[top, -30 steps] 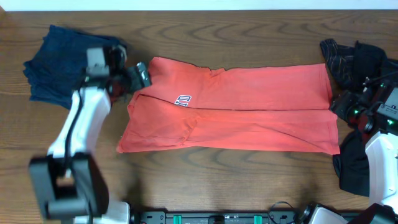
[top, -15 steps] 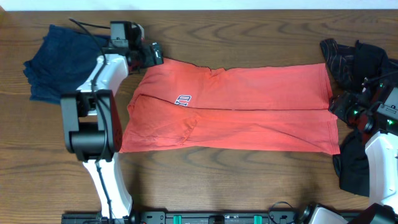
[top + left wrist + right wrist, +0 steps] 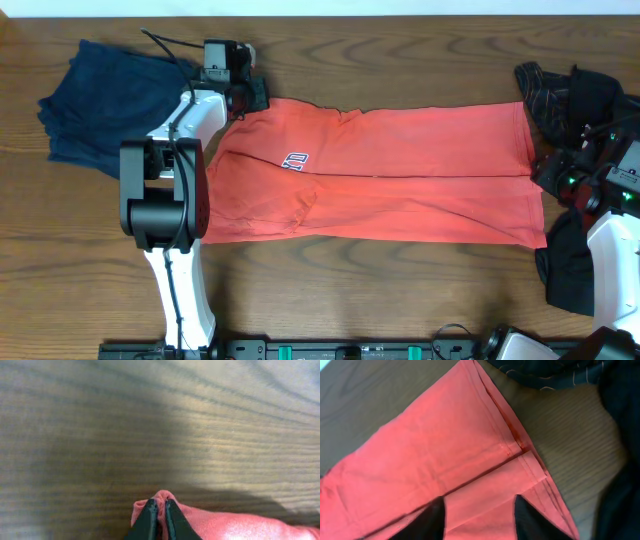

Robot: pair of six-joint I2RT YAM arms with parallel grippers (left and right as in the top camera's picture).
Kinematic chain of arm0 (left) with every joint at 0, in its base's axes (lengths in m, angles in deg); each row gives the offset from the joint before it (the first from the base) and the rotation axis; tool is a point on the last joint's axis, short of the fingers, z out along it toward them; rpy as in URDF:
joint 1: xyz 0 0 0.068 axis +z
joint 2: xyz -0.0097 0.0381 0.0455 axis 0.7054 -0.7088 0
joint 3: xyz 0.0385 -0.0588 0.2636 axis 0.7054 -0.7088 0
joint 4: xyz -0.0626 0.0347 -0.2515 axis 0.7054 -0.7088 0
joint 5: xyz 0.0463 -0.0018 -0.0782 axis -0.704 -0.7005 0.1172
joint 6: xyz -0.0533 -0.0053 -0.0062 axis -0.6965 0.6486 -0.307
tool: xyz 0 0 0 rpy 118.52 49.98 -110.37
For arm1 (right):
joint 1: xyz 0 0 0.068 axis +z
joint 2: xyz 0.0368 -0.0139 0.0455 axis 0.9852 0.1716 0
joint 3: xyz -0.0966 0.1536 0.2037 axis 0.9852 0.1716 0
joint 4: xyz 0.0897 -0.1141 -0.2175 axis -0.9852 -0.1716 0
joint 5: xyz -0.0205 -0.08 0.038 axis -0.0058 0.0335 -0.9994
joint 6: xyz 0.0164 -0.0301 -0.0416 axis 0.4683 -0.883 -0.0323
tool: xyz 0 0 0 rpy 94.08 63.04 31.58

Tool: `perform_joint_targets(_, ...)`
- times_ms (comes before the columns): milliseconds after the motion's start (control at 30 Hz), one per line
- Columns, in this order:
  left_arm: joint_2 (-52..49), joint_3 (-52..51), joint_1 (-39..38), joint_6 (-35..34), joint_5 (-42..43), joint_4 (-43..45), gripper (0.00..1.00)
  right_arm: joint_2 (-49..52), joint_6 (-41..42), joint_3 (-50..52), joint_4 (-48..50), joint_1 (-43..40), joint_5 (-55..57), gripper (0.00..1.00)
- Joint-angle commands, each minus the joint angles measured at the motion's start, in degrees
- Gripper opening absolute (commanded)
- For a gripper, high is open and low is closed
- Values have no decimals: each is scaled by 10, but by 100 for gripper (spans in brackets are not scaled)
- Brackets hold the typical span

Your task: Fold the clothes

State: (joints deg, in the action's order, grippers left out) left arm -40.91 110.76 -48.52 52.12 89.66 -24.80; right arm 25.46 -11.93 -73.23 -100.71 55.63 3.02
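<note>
Across the middle of the wooden table (image 3: pixel 400 40), seen from overhead, a coral-red T-shirt (image 3: pixel 400 180) lies flat, folded lengthwise into a long band. Small blue and white lettering (image 3: pixel 294 159) shows near its left end. The left gripper (image 3: pixel 252 93) sits at the shirt's far corner on that end. A navy garment (image 3: pixel 95 100) lies crumpled near the shirt on the left. At the table's right edge black garments (image 3: pixel 565 85) are heaped beside the shirt's right end. The right gripper (image 3: pixel 556 178) hangs there just off the shirt's edge, and from this view I cannot tell how its jaws stand.

From the left wrist, the left gripper (image 3: pixel 159 510) is clenched on a small raised pinch of the T-shirt (image 3: pixel 215 527). Its two dark fingers (image 3: pixel 146 520) press close together with red cloth between them, and bare table (image 3: pixel 150 420) lies beyond.

From the right wrist, the right gripper (image 3: pixel 479 517) is released. Its fingertips (image 3: pixel 431 520) are partly open above the T-shirt (image 3: pixel 435 445) near its hemmed corner. A black garment (image 3: pixel 555 370) with pale stitching lies just beyond that corner.
</note>
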Motion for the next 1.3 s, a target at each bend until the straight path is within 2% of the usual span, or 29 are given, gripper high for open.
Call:
perform_joint_targets(0,9,12,7,6,-3,-29,6,3,-7,-4,0,6,-4,32)
perform_joint_targets(33,14,12,8,6,-3,-44,6,5,-14,-4,0,6,-4,26)
perform_joint_targets(167,48,12,9,5,-3,-127,6,26,-22,-4,1,6,2,27)
perform_joint_targets(267,84,12,9,5,-3,-195,6,52,-40,-6,17,13,2,38)
perform_joint_targets(400,131,12,9,5,-3,-250,6,97,-44,-33,64,33,18,47)
perform_joint_targets(500,157,12,8,5,-3,-261,6,144,-50,-63,120,50,45,58)
perform_joint_targets(733,166,5,7,3,-3,-271,6,275,-78,-105,252,82,58,64)
perform_joint_targets(967,166,0,7,3,-3,-281,6,381,-75,-117,360,83,58,64)
perform_joint_targets(1267,166,0,7,3,-3,-285,6,458,-50,-118,454,93,58,64)
